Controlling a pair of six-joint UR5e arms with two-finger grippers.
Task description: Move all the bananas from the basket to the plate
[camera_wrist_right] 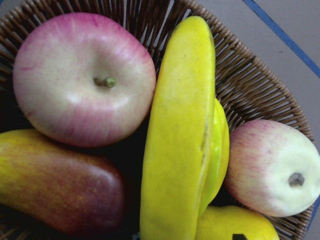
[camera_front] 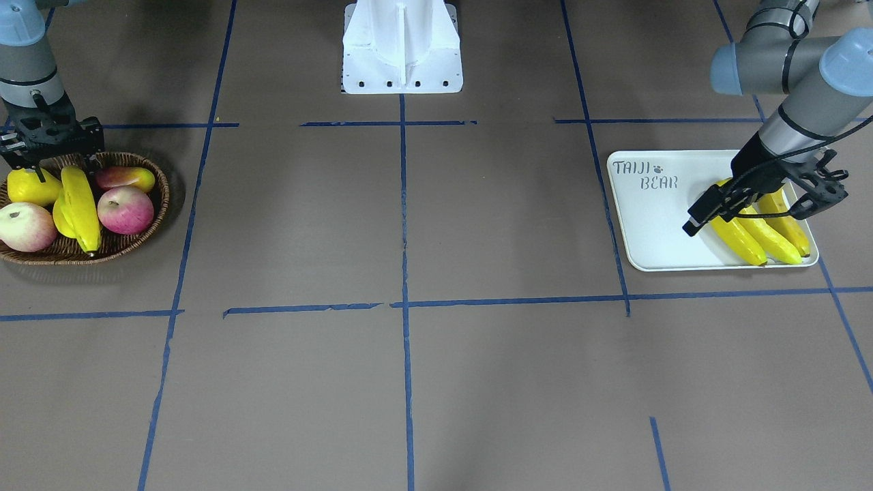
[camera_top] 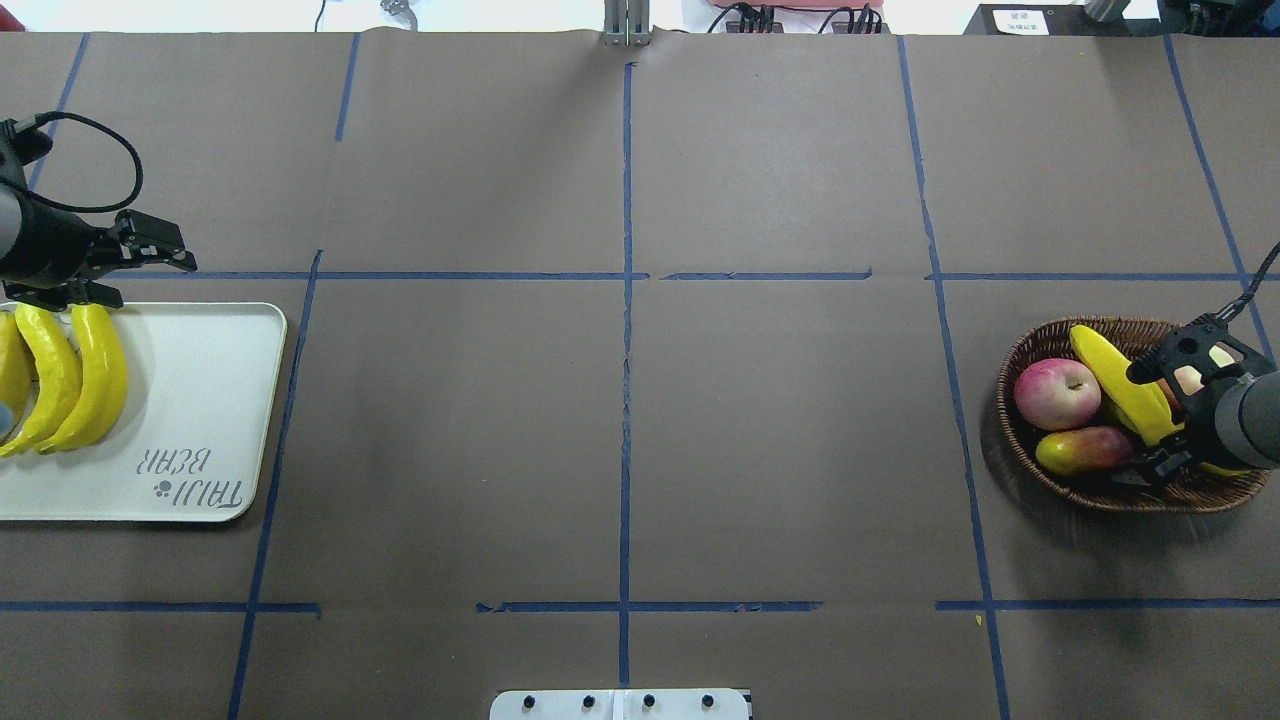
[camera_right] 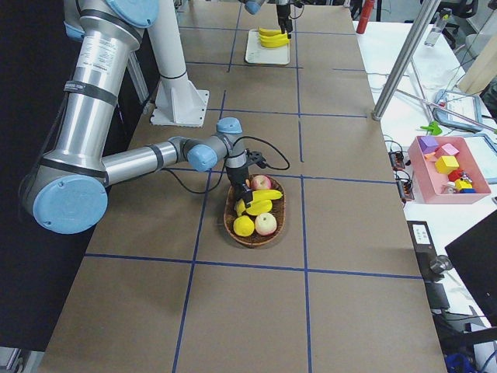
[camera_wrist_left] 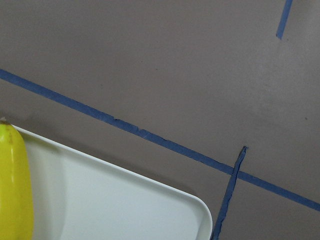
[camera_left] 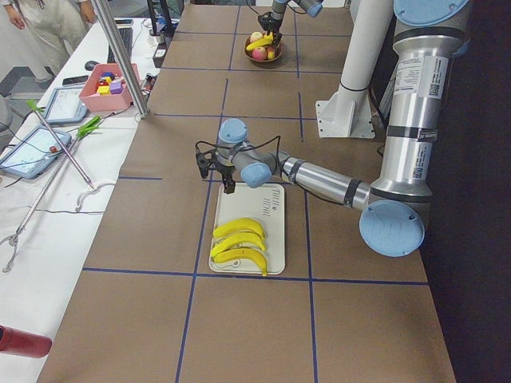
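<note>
Almost done: right gripper (camera_top: pixel 1155 415), jaws apart, straddles the last long yellow banana (camera_top: pixel 1112 382) in the oval brown wicker basket (camera_top: pixel 1025 450) — its glossy curve could slip a skewed pinch — while left gripper (camera_top: pixel 130 278) hangs released by the white rectangular plate (camera_top: pixel 205 400).

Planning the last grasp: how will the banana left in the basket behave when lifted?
The banana looks glossy, so it may slip. It bridges other fruit in the basket without sagging: probably stiff, though it could rock if pushed.
</note>
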